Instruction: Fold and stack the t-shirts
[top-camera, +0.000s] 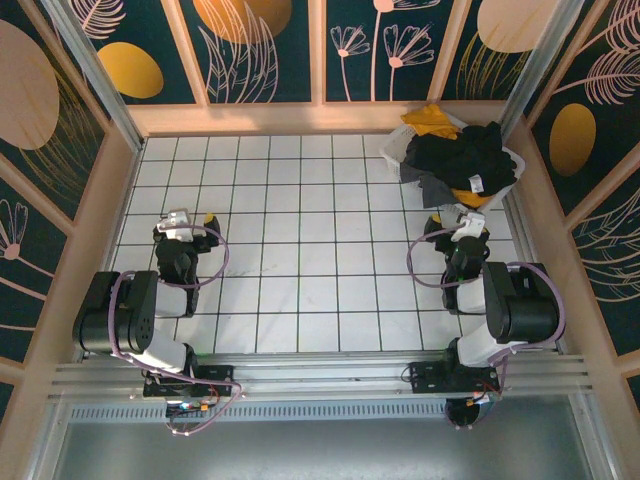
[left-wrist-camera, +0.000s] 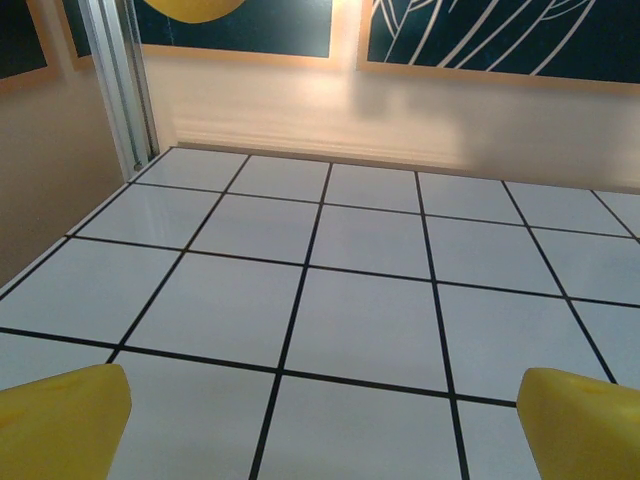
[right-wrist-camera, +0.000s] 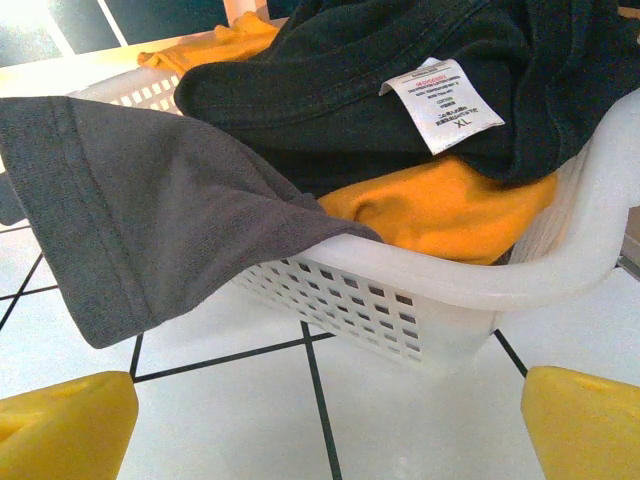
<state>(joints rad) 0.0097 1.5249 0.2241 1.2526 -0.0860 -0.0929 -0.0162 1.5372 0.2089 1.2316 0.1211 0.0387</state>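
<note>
The t-shirts lie heaped in a white slotted basket (top-camera: 508, 160) at the back right. A black shirt (top-camera: 465, 150) (right-wrist-camera: 360, 60) with a white size tag lies on top. Under it a mustard yellow shirt (top-camera: 432, 118) (right-wrist-camera: 440, 205) shows. A dark grey shirt (top-camera: 432, 186) (right-wrist-camera: 130, 210) hangs over the basket's near rim. My right gripper (top-camera: 467, 222) (right-wrist-camera: 325, 420) is open just in front of the basket, its yellow fingertips (right-wrist-camera: 65, 420) wide apart over bare tile. My left gripper (top-camera: 190, 218) (left-wrist-camera: 325, 420) is open above the tiles at the left, holding nothing.
White tiled floor (top-camera: 300, 230) spans the middle between the arms. Wooden walls (top-camera: 310, 115) with leaf-patterned panels close in the back and sides. An aluminium post (left-wrist-camera: 120, 80) stands in the far left corner.
</note>
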